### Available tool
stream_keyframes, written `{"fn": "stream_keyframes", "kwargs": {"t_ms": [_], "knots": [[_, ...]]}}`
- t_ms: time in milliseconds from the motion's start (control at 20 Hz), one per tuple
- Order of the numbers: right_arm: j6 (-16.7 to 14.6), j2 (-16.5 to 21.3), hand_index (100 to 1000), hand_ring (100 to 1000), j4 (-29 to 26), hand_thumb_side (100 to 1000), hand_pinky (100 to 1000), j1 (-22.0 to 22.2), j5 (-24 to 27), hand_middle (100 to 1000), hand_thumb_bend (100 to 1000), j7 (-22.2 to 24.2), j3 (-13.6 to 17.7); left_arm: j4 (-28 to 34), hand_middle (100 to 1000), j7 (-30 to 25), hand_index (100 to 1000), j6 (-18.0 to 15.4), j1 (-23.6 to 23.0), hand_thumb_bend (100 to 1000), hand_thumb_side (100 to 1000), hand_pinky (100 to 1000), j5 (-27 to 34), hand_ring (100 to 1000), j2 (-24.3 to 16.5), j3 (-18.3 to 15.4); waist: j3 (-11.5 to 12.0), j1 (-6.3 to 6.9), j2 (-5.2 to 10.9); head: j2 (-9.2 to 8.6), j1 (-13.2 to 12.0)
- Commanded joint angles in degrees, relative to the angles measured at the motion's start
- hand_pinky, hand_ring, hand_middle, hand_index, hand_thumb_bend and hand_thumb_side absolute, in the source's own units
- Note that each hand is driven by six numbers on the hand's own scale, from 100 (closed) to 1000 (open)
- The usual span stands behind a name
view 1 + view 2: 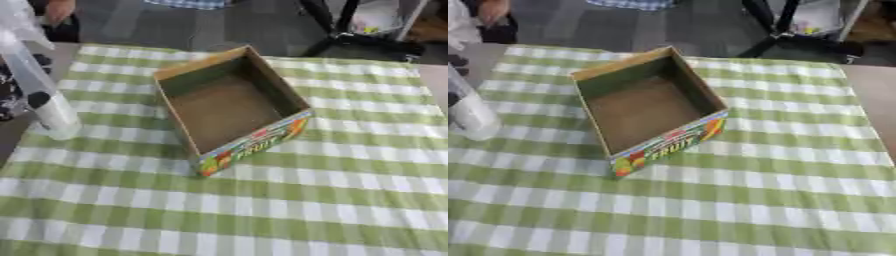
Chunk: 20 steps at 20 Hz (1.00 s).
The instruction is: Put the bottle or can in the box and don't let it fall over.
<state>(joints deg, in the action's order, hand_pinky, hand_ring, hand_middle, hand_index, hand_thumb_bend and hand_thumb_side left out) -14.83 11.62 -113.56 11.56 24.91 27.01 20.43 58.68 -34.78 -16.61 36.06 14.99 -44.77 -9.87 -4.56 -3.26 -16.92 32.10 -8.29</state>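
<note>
Though cut off by the left border, seen closed round a pale, see-through bottle at the left edge of the counter: left hand, one dark fingertip or thumb laid across the front of the bottle a little above its base, other dark parts bunched behind and to the left. Not spread open; clasped on the bottle, though too blurred to show how far round. Bottle tilted, top leaning away toward the upper left corner, base down by the fringe of the green-and-white checked cloth. Impossible to tell whether resting on the counter or held just off it.

Well apart from the bottle, toward the middle of the cloth: an open cardboard box, set at a slant, brown inside, with nothing in it. Bottle outside the box, to its left. Along the near short side, a bright printed panel in red, yellow, green and blue, with lettering that looks like FRUIT in the right eye view.

Hard to make out: the neck and cap of the bottle, washed out against pale shapes at the upper left; the wrist and arm, lost beyond the border; in the right eye view, only the lower part of the bottle and a dark sliver beside it. Beyond the far edge of the counter, dark floor and the black legs of a stand, cropped at the top.
</note>
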Motion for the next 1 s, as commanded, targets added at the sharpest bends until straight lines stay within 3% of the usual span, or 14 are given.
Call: {"fn": "stream_keyframes", "kwargs": {"t_ms": [50,1000], "knots": [[0.0,0.5,1000,1000,-1.0,637,913,-0.1,-0.4,1000,100,0.2,0.3,0.6,949,0.0,980,0.3,1.1,557,380,1000,-0.4,1000,-1.2,-0.1,-0.1,0.21,0.62,-0.71,-0.2],[0.4,0.0,1000,1000,-1.0,638,914,-0.1,-0.5,1000,100,0.4,0.4,0.5,915,-0.3,951,0.7,0.6,554,351,1000,-3.2,1000,1.1,0.5,-0.1,-0.13,0.42,-1.05,-0.3]]}}
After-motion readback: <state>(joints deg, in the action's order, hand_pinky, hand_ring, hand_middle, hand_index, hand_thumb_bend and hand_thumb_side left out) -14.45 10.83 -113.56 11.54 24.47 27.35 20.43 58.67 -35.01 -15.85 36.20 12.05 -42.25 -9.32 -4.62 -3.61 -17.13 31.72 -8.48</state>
